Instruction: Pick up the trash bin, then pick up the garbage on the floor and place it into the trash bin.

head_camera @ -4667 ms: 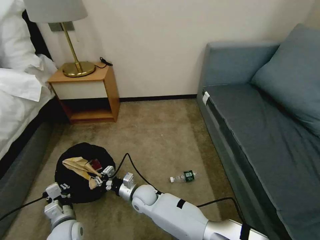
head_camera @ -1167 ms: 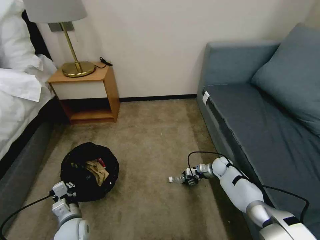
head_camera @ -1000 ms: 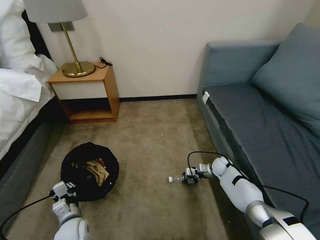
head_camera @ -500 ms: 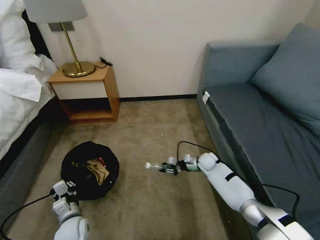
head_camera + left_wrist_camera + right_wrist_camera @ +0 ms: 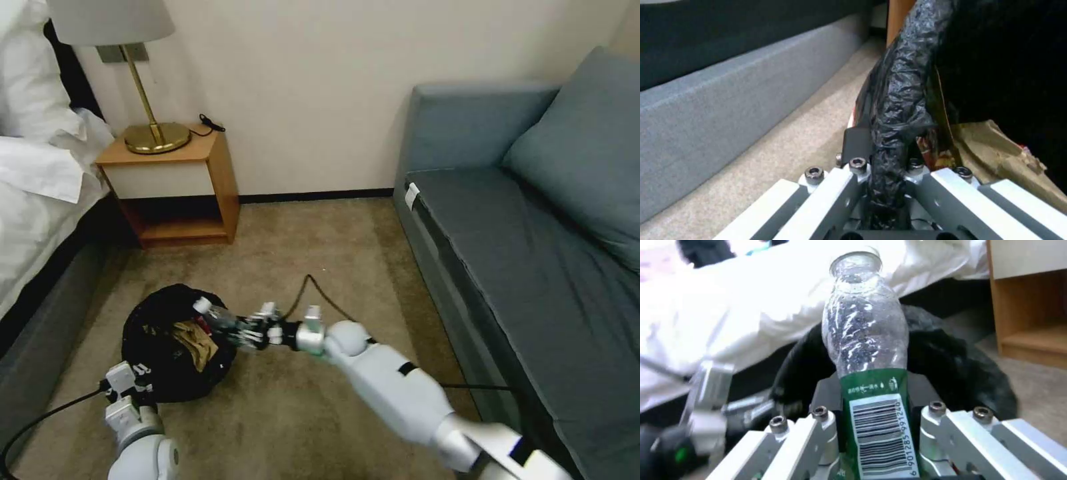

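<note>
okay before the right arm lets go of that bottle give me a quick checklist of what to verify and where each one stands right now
1. Right gripper shut on the bottle: ok, fingers clamp the green label.
2. Left gripper pinching the trash bin rim: ok, black bag sits between its fingers.
3. Bottle over the bin opening: ok for the cap end; the label end sits near the rim.
4. Room inside the bin: ok, tan paper and wrappers lie low.
5. Other litter left on the carpet: ok, none in sight.
</note>
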